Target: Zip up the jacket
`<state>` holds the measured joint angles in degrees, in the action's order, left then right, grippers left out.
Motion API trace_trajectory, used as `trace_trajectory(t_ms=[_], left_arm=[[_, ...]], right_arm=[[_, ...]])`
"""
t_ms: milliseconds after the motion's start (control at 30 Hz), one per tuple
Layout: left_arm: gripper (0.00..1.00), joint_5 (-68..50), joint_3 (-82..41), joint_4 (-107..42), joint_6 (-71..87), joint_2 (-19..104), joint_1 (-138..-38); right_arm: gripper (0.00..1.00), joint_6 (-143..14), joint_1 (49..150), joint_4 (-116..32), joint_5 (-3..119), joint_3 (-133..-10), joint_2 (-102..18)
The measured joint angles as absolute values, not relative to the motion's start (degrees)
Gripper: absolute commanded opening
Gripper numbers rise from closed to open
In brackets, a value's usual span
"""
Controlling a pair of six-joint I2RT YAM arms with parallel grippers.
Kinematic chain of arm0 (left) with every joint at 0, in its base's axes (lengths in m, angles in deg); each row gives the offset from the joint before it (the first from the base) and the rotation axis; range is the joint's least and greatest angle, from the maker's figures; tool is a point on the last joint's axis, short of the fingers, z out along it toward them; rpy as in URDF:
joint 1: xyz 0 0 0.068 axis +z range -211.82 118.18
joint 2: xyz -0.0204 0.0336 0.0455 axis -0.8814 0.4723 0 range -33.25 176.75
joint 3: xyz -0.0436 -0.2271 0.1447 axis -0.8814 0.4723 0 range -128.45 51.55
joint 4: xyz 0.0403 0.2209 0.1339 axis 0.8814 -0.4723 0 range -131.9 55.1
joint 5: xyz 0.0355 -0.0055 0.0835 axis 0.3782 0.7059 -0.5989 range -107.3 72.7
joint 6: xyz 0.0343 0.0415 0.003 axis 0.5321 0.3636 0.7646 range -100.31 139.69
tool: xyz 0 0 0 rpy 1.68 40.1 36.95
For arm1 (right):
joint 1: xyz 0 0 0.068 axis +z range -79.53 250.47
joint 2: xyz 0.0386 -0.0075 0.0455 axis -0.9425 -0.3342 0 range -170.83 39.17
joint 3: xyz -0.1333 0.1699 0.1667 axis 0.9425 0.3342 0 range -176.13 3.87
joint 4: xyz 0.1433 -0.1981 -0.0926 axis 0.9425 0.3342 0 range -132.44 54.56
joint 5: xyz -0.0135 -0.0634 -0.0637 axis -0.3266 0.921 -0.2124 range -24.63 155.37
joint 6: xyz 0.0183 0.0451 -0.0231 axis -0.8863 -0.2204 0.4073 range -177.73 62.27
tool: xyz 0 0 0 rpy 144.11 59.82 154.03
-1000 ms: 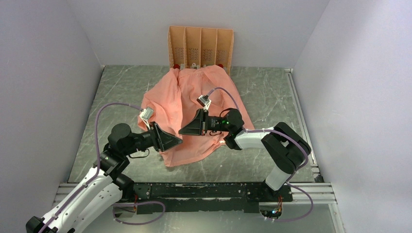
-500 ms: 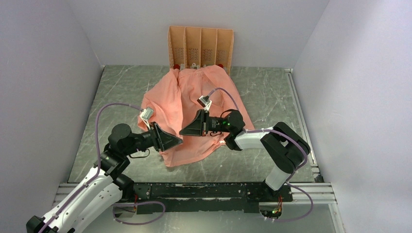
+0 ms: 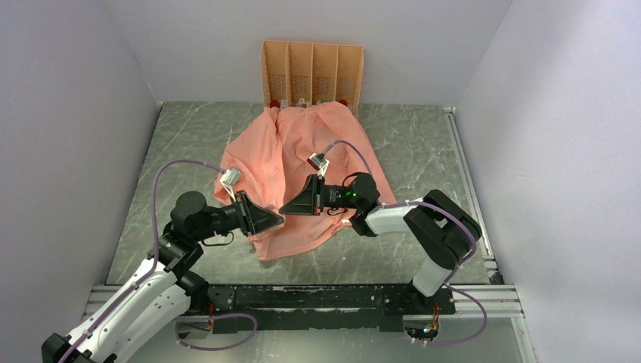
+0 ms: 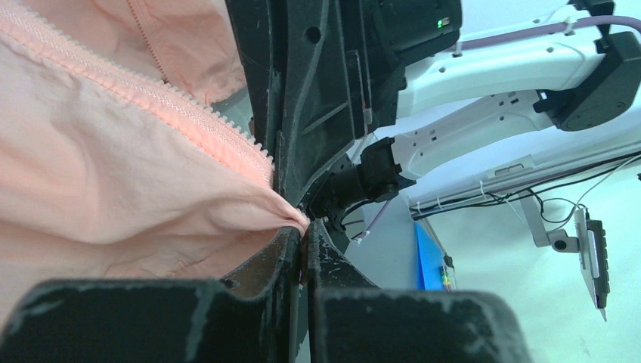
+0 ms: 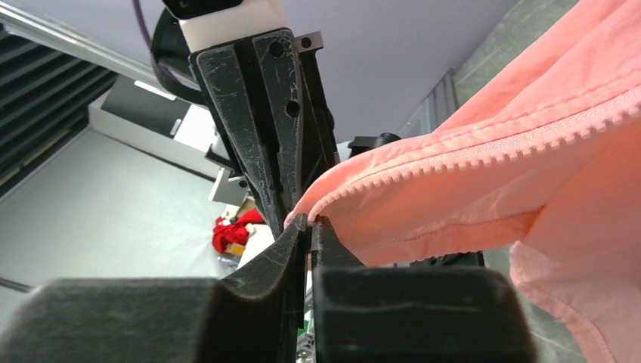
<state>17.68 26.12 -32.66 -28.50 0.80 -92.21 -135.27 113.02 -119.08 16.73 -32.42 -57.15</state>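
In the top view, the large salmon-pink jacket of thin soft fabric lies open at the middle of the grey marbled tabletop. Its collar sits by the far edge in front of the orange perforated rack, and its hem faces the near edge. The left gripper and right gripper meet tip to tip at that hem. In the left wrist view, the left fingers are clamped on a hem corner just below the row of pink zipper teeth. In the right wrist view, the right fingers pinch the same toothed edge. The step looks like passing one zipper edge from the right gripper to the left. The next move likely calls for fine alignment, and the slider cannot be made out.
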Motion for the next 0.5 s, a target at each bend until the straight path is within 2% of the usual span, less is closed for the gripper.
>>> trace_trajectory(t_ms=[167,267,500], left_arm=[[0.08,16.7,26.1,-33.7,-27.7,2.4,-92.2],[0.08,15.2,25.9,-34.8,-27.2,2.9,-92.2],[0.08,11.4,24.2,-37.8,-25.7,4.3,-92.1]], right_arm=[[0.35,-130.4,113.0,-112.0,17.3,-32.4,-54.3],[0.45,-126.2,112.9,-106.1,18.2,-32.4,-51.0],[0.55,-115.0,111.1,-88.9,22.1,-32.5,-41.7]])
